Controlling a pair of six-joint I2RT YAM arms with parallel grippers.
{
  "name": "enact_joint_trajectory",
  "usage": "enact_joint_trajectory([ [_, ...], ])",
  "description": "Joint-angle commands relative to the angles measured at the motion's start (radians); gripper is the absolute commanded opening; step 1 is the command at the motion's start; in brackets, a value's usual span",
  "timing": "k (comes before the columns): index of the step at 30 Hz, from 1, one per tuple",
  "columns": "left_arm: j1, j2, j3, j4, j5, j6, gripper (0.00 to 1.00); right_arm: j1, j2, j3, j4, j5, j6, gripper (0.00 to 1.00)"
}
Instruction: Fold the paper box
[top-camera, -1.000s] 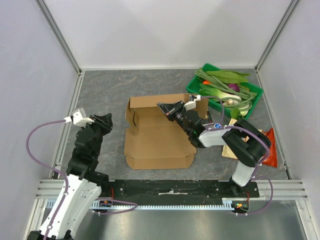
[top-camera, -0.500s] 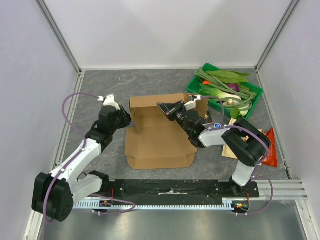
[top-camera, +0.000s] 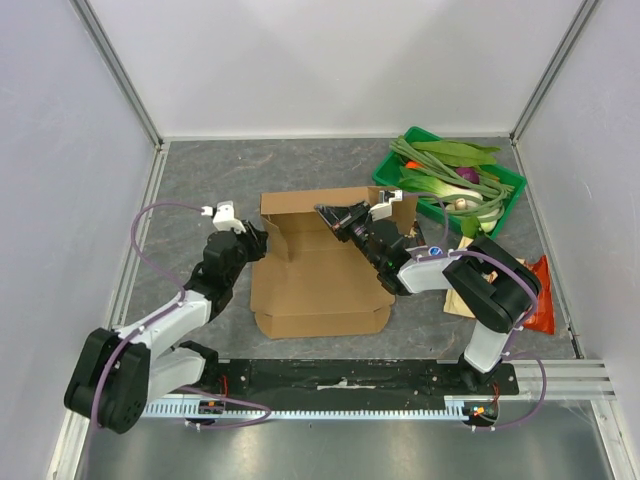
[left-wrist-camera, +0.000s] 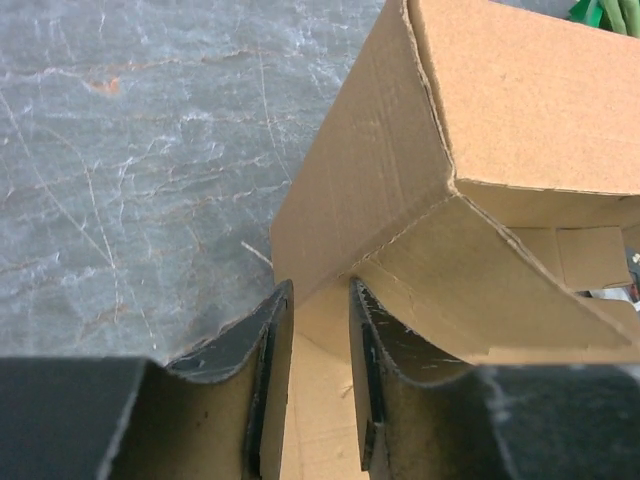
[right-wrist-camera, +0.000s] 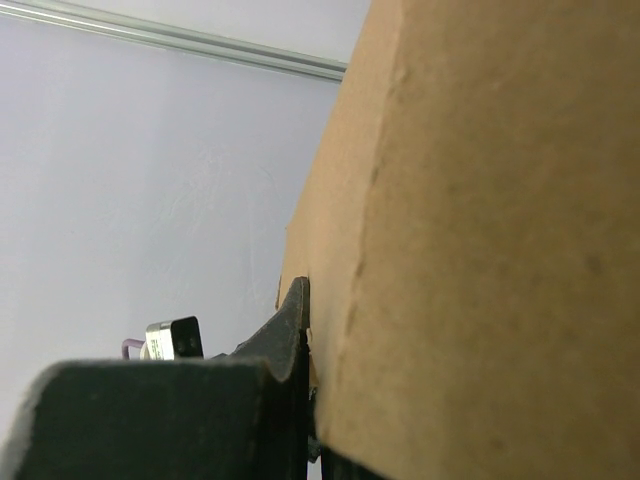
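The paper box lies in the middle of the table, a brown cardboard blank with its rear wall folded upright. My right gripper is shut on that rear wall; in the right wrist view one finger presses against cardboard that fills the right half of the frame. My left gripper is at the box's left rear corner. Its fingers stand apart in the left wrist view, with the raised corner flap just ahead of the tips and flat cardboard showing through the gap. Nothing is clamped between them.
A green tray of vegetables sits at the back right, close behind the right gripper. An orange snack bag and a tan sheet lie by the right arm's base. White walls enclose the grey table.
My left arm has swung from the near left in to the box's left rear corner. The right gripper has kept its hold on the rear wall without moving.
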Motion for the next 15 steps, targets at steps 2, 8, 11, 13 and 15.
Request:
enact_joint_trajectory([
  [2, -0.004, 0.077, 0.008, 0.247, 0.023, 0.151, 0.32, -0.001, 0.016, 0.024, 0.014, -0.014, -0.021, 0.00],
  [8, -0.003, 0.108, 0.050, 0.281, 0.074, 0.218, 0.42, -0.001, 0.008, 0.012, 0.013, -0.017, -0.021, 0.00],
  [11, -0.004, 0.116, 0.031, 0.322, 0.126, 0.217, 0.44, -0.001, 0.013, 0.010, 0.022, -0.018, -0.012, 0.00],
  [13, -0.004, 0.123, 0.031, 0.313, 0.146, 0.223, 0.45, -0.001, 0.011, 0.014, 0.019, -0.026, -0.013, 0.00],
  [15, -0.004, 0.117, 0.021, 0.300, 0.180, 0.226, 0.46, -0.001, 0.005, 0.017, 0.011, -0.023, -0.013, 0.00],
])
